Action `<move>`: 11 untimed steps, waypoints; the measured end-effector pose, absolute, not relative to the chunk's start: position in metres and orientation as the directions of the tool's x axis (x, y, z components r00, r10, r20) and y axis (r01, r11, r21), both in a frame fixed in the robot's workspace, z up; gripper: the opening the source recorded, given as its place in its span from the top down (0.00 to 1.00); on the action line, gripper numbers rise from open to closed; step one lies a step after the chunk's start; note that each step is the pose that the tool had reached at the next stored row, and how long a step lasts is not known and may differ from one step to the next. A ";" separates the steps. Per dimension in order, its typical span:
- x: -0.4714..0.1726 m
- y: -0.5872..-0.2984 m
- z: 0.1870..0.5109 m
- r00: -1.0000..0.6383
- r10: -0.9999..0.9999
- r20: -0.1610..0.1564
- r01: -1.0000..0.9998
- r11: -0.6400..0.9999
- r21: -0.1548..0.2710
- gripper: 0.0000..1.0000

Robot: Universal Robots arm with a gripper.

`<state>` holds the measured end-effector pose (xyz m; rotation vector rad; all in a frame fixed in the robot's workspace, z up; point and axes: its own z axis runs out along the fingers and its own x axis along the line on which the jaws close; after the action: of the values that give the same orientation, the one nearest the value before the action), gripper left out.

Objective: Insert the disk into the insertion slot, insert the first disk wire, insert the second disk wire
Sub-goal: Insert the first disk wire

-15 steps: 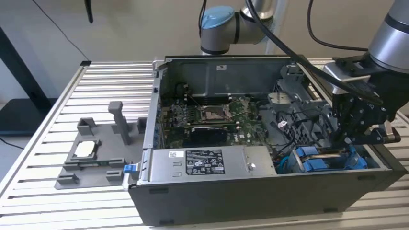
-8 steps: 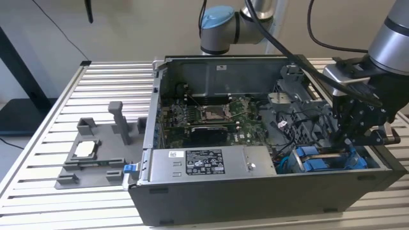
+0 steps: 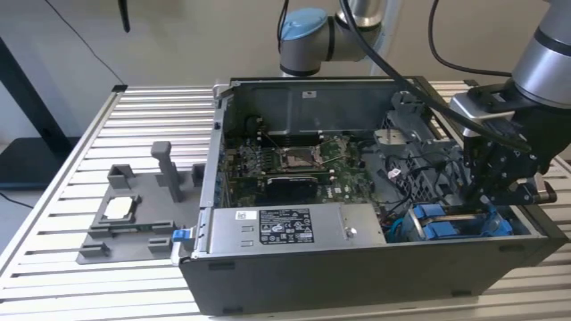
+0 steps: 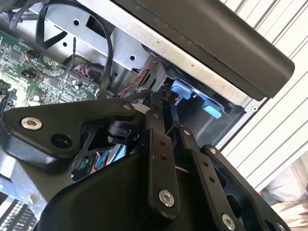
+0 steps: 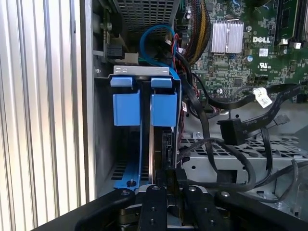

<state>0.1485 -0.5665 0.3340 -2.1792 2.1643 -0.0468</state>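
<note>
The disk [image 5: 167, 148] sits in the insertion slot [image 5: 103, 144], its edge pinched by the tool [image 5: 172, 177].

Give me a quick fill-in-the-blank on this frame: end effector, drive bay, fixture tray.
1. The end effector sits inside the computer case, close to the insertion slot and its ____ plastic tabs.
2. The fixture tray stands outside the computer case, on the exterior view's ____.
3. The sticker on the grey box is black and ____.

Missing words: blue; left; white.
</note>
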 end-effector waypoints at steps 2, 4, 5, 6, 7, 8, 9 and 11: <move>0.149 -0.566 0.334 0.008 -1.000 -0.028 -0.997 -0.006 -0.071 0.81; 0.149 -0.566 0.333 0.008 -1.000 -0.029 -0.997 -0.006 -0.071 0.79; 0.149 -0.566 0.333 0.008 -1.000 -0.029 -0.997 -0.006 -0.071 0.79; 0.149 -0.566 0.333 0.008 -1.000 -0.029 -0.997 -0.006 -0.071 0.73; 0.149 -0.566 0.334 0.008 -1.000 -0.028 -0.997 -0.006 -0.071 0.73; 0.149 -0.566 0.334 0.008 -1.000 -0.028 -0.997 -0.006 -0.071 0.73; 0.149 -0.566 0.335 0.007 -1.000 -0.028 -0.997 -0.005 -0.071 0.73; 0.149 -0.566 0.339 0.006 -1.000 -0.028 -0.997 -0.004 -0.071 0.73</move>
<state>0.1485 -0.5664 0.3394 -2.1768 2.1660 -0.0460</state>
